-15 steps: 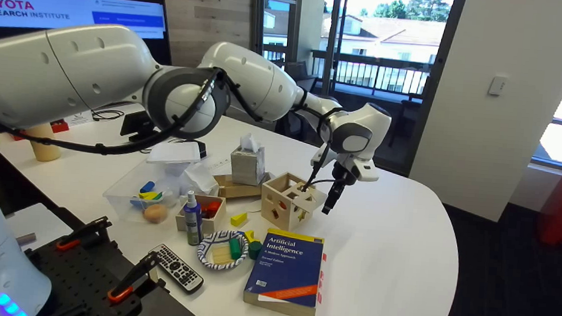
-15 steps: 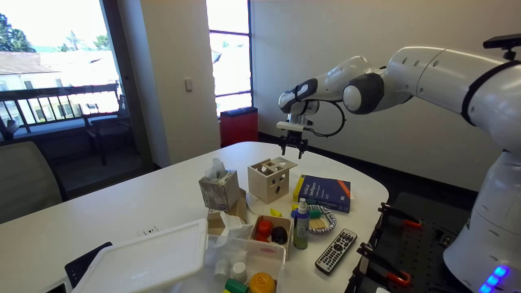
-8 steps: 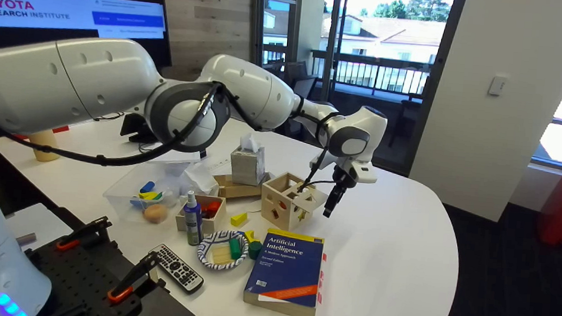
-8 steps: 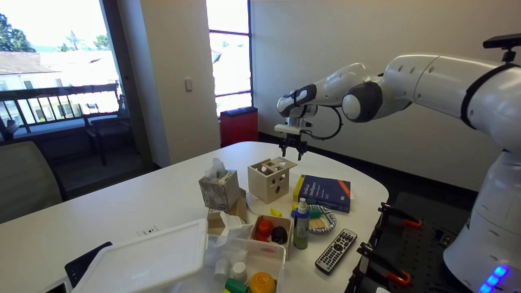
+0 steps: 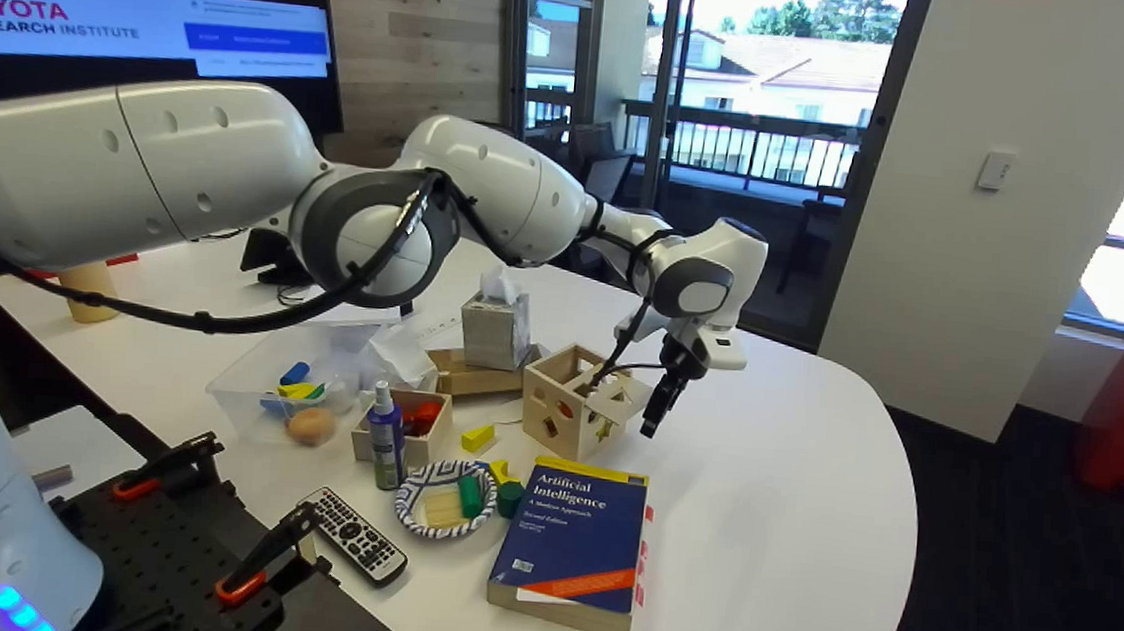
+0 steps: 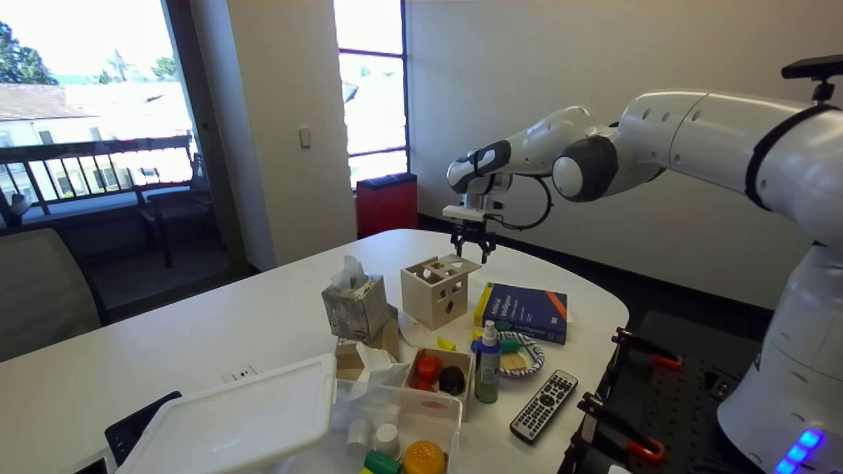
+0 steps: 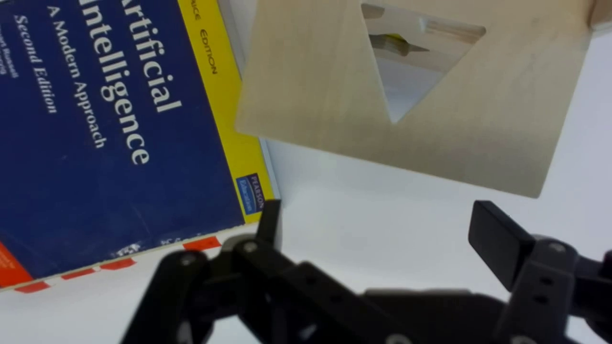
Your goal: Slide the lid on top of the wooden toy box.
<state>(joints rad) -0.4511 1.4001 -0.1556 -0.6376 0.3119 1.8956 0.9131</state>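
The wooden toy box [image 5: 551, 417] is a pale cube with shape holes; it also shows in an exterior view [image 6: 427, 299]. The lid [image 5: 627, 408] is a thin pale panel with cut-outs, also seen in an exterior view [image 6: 469, 264]. It lies across the box's top, shifted so one edge sticks out past the wall on the gripper's side; the opposite strip of the top is open. In the wrist view the lid [image 7: 315, 107] shows a triangular hole. My gripper [image 7: 377, 215] is open and empty, just beyond the lid's overhanging edge, apart from it. It also shows in an exterior view [image 6: 473, 255].
A thick blue book [image 5: 575, 537] lies beside the box. A tissue box [image 5: 494, 332] stands on cardboard behind it. A small wooden tray [image 6: 464, 368], a spray bottle [image 5: 386, 439], a patterned bowl [image 5: 411, 516], a remote [image 5: 354, 537] and a clear bin [image 5: 246, 381] are on the table.
My gripper has come down a little. It stays open. The lid and the box have not visibly moved.
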